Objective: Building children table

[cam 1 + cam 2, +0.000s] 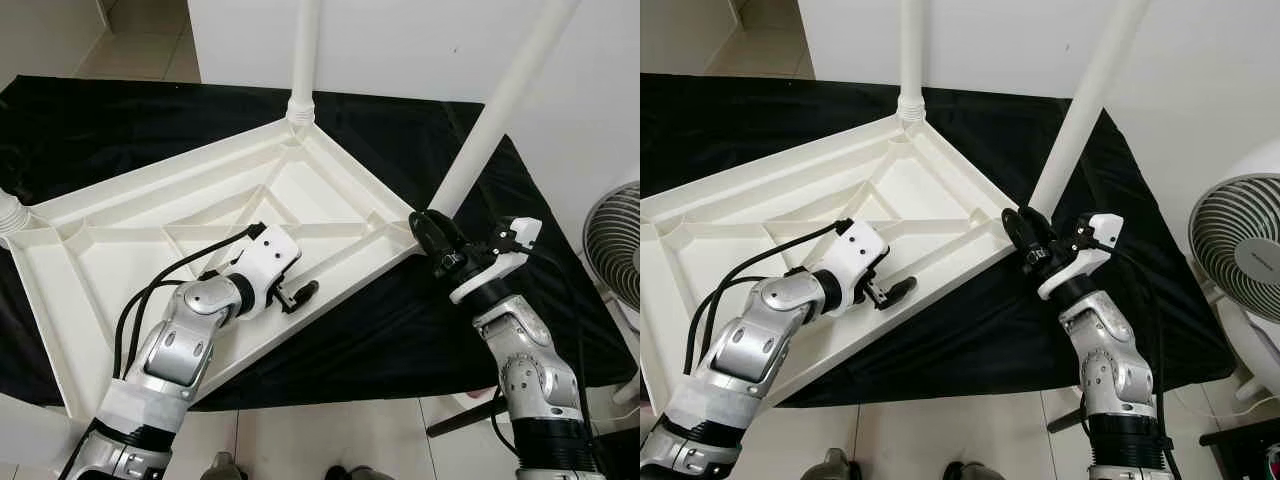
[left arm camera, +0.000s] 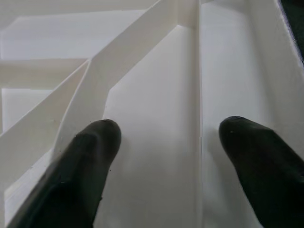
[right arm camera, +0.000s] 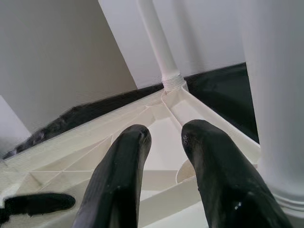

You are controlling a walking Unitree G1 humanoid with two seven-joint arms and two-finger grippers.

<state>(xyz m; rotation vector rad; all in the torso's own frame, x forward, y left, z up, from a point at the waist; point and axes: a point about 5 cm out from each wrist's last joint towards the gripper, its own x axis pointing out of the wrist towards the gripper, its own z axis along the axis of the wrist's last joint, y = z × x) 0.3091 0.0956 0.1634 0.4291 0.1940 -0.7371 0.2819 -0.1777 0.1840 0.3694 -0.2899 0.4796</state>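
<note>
Spread wide, the left gripper's [image 1: 300, 293] two black fingers [image 2: 85, 161] hover just over the ribbed underside of the white table top [image 1: 130, 250], near its front edge, with one rib between them. The right gripper's [image 1: 1025, 235] fingers stand a little apart at the near corner, right by the bottom of a white leg [image 1: 490, 120]. They do not pinch it. Another leg [image 1: 303, 60] stands up at the far corner. The table top lies upside down on a black cloth [image 1: 400, 320], with a fan [image 1: 1240, 250] well off to the right.
</note>
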